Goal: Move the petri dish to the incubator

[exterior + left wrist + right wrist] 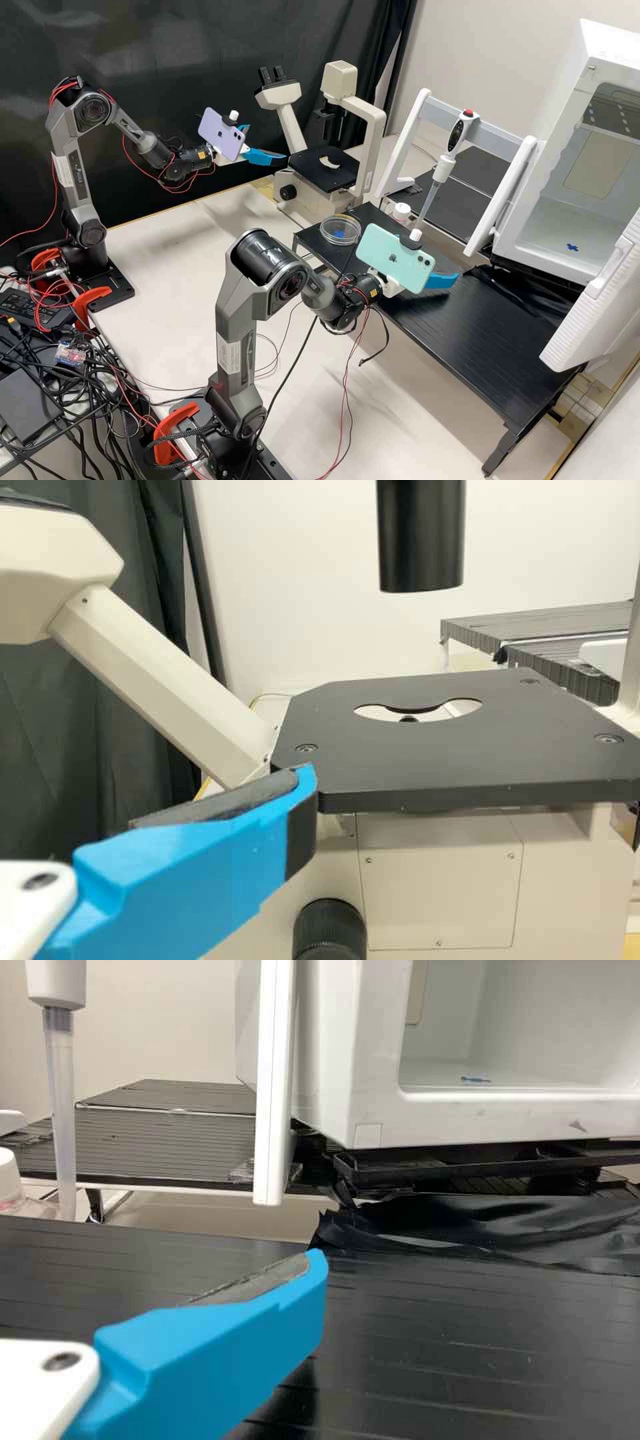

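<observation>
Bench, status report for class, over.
Left end effector open, empty; right end effector likewise, over black shelf. Petri dish on shelf. Incubator open; entry seems unobstructed.

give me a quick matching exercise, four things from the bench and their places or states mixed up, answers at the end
1. petri dish
2. pipette
3. incubator
4. microscope

A. has a black stage with a curved opening
B. on the black rack
C. hung upright on a stand
D. white, with its door open

Right pairs: 1-B, 2-C, 3-D, 4-A
</observation>
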Controlling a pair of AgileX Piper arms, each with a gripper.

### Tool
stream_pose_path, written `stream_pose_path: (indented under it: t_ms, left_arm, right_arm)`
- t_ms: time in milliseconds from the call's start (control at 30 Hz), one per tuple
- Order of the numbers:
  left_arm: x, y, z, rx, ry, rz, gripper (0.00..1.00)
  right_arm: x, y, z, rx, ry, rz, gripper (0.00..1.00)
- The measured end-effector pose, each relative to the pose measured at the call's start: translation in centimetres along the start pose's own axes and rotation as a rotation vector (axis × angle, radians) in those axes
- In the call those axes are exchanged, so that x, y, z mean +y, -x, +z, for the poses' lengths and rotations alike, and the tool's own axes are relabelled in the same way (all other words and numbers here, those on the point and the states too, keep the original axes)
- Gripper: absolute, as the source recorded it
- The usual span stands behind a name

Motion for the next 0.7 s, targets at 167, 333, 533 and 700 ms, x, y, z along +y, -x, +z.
stream_pose_path:
  t_ms: [167,333,533,700]
  left_arm:
    - [0.0,0.0,0.0,0.0,0.0,0.0,1.0]
    - [0.0,0.0,0.0,0.0,0.0,0.0,1.0]
    - [0.0,0.0,0.0,0.0,0.0,0.0,1.0]
    - [0.0,0.0,0.0,0.0,0.0,0.0,1.0]
  right_arm:
    - [0.0,0.0,0.0,0.001,0.0,0.001,1.0]
    - [0.2,1.1,-0.3,0.01,-0.009,0.005,1.0]
    - [0.3,3.6,-2.5,0.108,-0.026,0.02,1.0]
    - [-1.3,5.8,-5.2,0.229,-0.024,-0.023,1.0]
